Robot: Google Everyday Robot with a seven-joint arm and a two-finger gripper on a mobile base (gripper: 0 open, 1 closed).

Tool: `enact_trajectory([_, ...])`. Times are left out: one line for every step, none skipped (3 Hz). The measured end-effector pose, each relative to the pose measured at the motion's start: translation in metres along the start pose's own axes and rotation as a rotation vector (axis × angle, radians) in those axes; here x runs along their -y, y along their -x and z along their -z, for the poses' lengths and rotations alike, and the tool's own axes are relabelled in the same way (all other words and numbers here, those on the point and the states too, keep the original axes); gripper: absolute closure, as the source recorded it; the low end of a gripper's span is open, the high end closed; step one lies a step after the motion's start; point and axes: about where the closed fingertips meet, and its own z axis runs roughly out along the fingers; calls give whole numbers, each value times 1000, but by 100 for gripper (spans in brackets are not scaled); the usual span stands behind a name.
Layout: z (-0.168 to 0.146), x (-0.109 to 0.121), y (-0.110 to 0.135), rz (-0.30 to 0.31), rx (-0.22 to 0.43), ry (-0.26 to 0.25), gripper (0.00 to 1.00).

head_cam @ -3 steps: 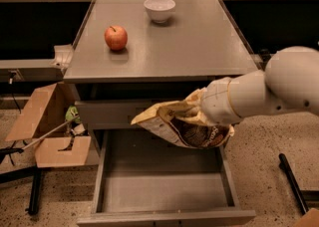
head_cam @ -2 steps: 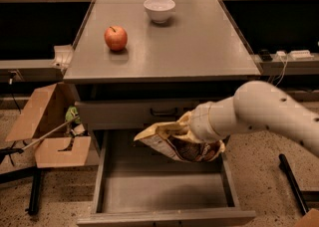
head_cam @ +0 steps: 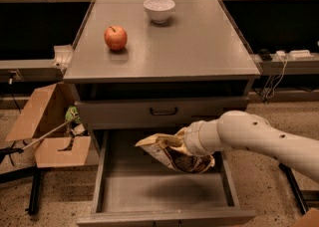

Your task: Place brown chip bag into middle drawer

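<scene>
The brown chip bag (head_cam: 164, 152), just the one, is up in the air over the open middle drawer (head_cam: 149, 191), and my gripper (head_cam: 185, 144) is clamped on its right side, fingers mostly buried in the crumpled foil. Biggest thing here: one grey cabinet (head_cam: 199, 47), flat top, wide and square in front of me. Next, that middle drawer, pulled right out, plain grey floor showing, with the bag's shadow lying on it and the bag itself clear of the floor, tilted, tan edge poking left. Above it, one shut drawer (head_cam: 114, 112) with a single black curved handle (head_cam: 163, 112) in the middle of its front. My one white arm (head_cam: 259, 139) reaches in from the right, wrist just above the drawer's right wall. On the ground to the left, one open cardboard box (head_cam: 40, 116). Up on the cabinet top, one white bowl (head_cam: 159, 9) at the back edge, and one red apple (head_cam: 115, 38) to its front left, well apart from it.
</scene>
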Motion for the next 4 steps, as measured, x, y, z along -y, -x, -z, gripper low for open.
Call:
enact_trajectory([0, 0, 0, 0, 0, 0, 100])
enact_trajectory([-23, -7, -10, 0, -24, 19, 100])
enact_trajectory([-64, -19, -26, -14, -64, 59, 100])
enact_trajectory([-96, -27, -37, -37, -100, 103, 100])
